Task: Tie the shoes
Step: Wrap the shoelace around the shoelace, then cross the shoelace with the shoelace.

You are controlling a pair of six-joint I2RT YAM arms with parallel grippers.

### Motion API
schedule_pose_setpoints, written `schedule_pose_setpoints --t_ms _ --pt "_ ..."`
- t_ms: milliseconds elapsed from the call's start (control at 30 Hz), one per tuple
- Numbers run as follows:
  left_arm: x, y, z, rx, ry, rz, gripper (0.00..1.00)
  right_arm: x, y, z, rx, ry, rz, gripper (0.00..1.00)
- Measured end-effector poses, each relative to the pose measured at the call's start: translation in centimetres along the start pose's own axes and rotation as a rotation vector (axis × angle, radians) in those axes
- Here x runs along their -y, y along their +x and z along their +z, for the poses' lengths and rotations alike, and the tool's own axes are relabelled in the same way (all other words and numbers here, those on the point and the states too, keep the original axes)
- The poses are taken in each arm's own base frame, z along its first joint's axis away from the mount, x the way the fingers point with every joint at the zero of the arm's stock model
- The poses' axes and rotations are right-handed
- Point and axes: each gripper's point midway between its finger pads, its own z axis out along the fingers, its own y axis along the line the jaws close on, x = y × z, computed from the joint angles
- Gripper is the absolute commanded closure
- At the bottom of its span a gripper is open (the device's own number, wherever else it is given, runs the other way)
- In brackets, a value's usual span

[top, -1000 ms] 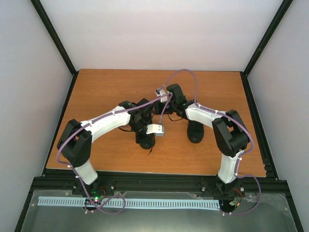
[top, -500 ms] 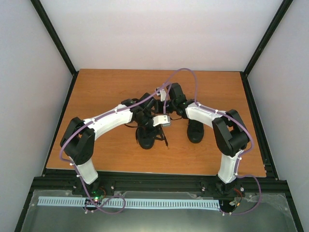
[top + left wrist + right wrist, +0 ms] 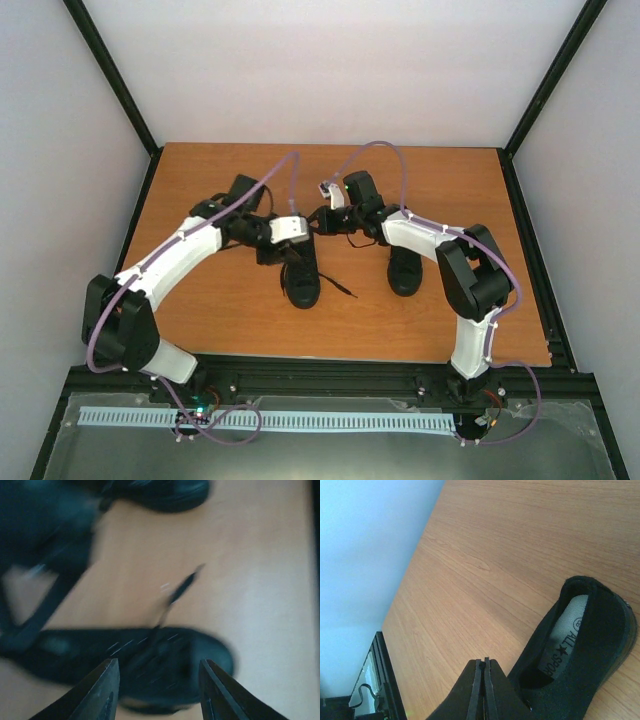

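The left arm (image 3: 165,265) folds at a low elbow and reaches forward and inward, and the left fingers (image 3: 102,695) stand well apart with a wide gap between their tips. The right arm (image 3: 420,238) arches in from the opposite side. The right fingers (image 3: 492,692) are pressed flat together with only a thin seam between them, close beside the left fingers.

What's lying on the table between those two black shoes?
Just a loose lace end trailing from the left shoe toward the right shoe; the top view shows it.
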Motion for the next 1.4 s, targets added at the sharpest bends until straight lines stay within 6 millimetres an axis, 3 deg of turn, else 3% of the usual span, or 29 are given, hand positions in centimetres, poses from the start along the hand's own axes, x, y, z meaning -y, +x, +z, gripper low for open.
schedule_pose_setpoints --t_ms 100,200,300,533,833,1033,1167,1300,1400 --pt "-4.7 3.4 -0.7 -0.016 -0.152 -0.017 0.43 -0.2 -0.1 0.0 -0.001 -0.007 -0.002 0.97" --pt "-6.2 6.3 1.7 -0.068 -0.168 -0.020 0.43 -0.4 -0.1 0.0 -0.003 -0.015 -0.004 0.97" --pt "-7.3 7.9 3.9 -0.100 -0.166 -0.018 0.44 -0.5 -0.1 0.0 -0.006 -0.023 -0.005 0.97" --pt "-9.7 8.4 4.8 -0.092 -0.203 -0.008 0.51 -0.6 -0.1 0.0 -0.008 -0.025 -0.005 0.97" --pt "-10.8 8.2 4.5 -0.047 -0.171 -0.022 0.41 -0.6 -0.1 0.0 -0.009 -0.028 -0.005 0.97" --pt "-11.0 8.2 5.4 -0.029 -0.131 -0.039 0.40 -0.6 -0.1 0.0 -0.009 -0.029 -0.005 0.97" --pt "-10.7 7.9 5.5 -0.015 -0.110 -0.048 0.53 -0.6 -0.1 0.0 -0.010 -0.029 -0.005 0.97" --pt "-10.7 7.7 5.6 -0.006 -0.101 -0.069 0.76 -0.8 0.1 0.0 -0.015 -0.037 -0.006 0.97" --pt "-10.6 7.5 5.6 0.002 -0.090 -0.083 0.85 -1.0 0.2 0.1 -0.021 -0.046 -0.007 0.97"
